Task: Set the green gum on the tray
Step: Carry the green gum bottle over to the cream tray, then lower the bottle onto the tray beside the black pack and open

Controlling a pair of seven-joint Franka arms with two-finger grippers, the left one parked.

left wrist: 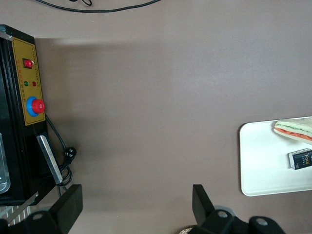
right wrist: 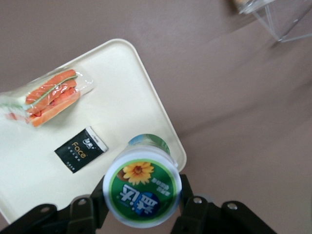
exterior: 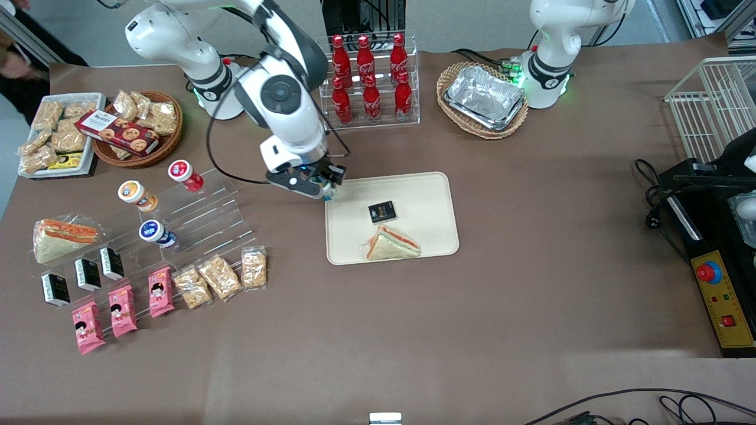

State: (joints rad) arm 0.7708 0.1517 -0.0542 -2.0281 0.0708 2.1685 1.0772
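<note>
Tray [exterior: 434, 189] carrying wrapped sandwich [exterior: 392, 244] and small black packet [exterior: 382, 212], gripper [exterior: 326, 190] poised over its corner toward working arm's end, fingers clamped on gum [right wrist: 142, 190], held clear above the rim, lid toward wrist camera.

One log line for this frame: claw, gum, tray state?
claw: shut on green gum | position: above tray corner | tray contents: sandwich, black packet | gum: not yet placed

Green gum [exterior: 328, 190] largely hidden under the claw [exterior: 326, 188]; tray [right wrist: 146, 97] cut by frame edge.
</note>
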